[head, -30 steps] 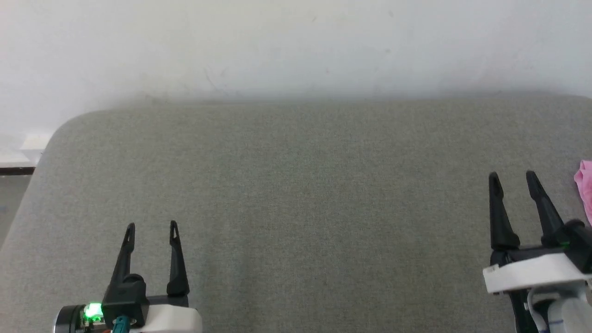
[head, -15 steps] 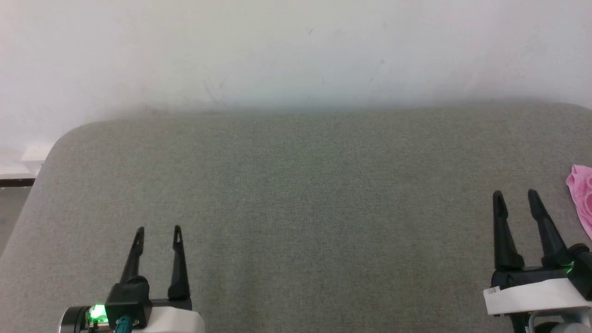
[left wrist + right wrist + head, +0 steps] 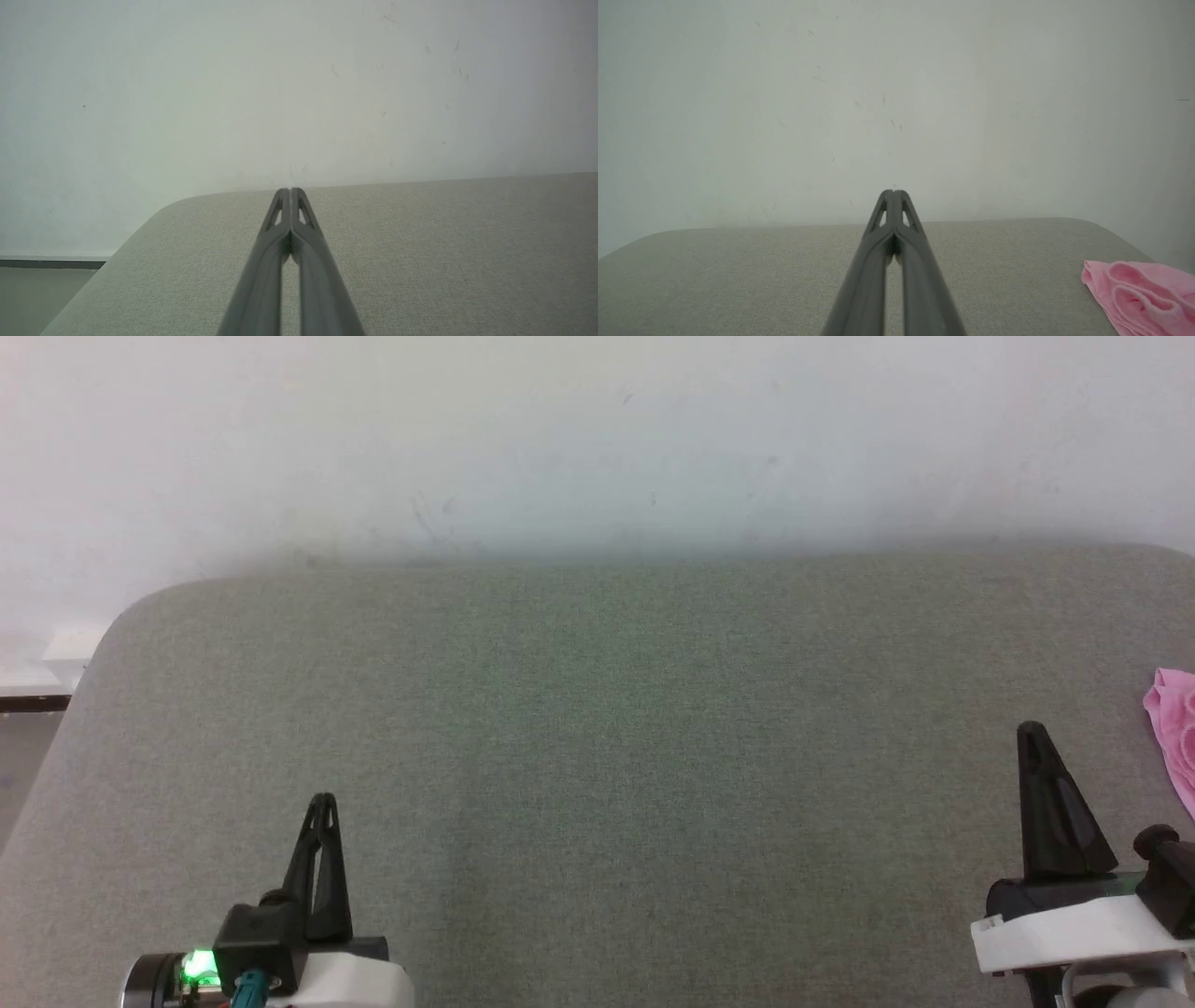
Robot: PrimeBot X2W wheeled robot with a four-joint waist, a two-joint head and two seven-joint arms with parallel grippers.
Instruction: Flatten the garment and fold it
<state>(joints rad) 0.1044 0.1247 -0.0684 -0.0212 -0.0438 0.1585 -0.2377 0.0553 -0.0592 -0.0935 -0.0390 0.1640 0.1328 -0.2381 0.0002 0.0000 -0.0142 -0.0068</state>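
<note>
The garment (image 3: pixel 1178 728) is a pink, crumpled piece of cloth at the far right edge of the grey surface, cut off by the head view's border. In the right wrist view the garment (image 3: pixel 1143 294) lies bunched at the lower right. My right gripper (image 3: pixel 1032 733) stands to its left, shut and holding nothing, its tips (image 3: pixel 893 192) pressed together. Far to the left, my left gripper (image 3: pixel 323 800) is shut as well, with tips (image 3: pixel 290 190) touching and nothing between them.
A grey fabric-covered surface (image 3: pixel 597 756) with rounded corners spans the scene, its left corner (image 3: pixel 121 616) curving down. A white wall (image 3: pixel 597 429) rises right behind it. A strip of floor and skirting (image 3: pixel 28 691) shows past the left edge.
Both grippers have shut from open. The right gripper sits a little lower in the view than a second ago; the camera also tilted slightly.
</note>
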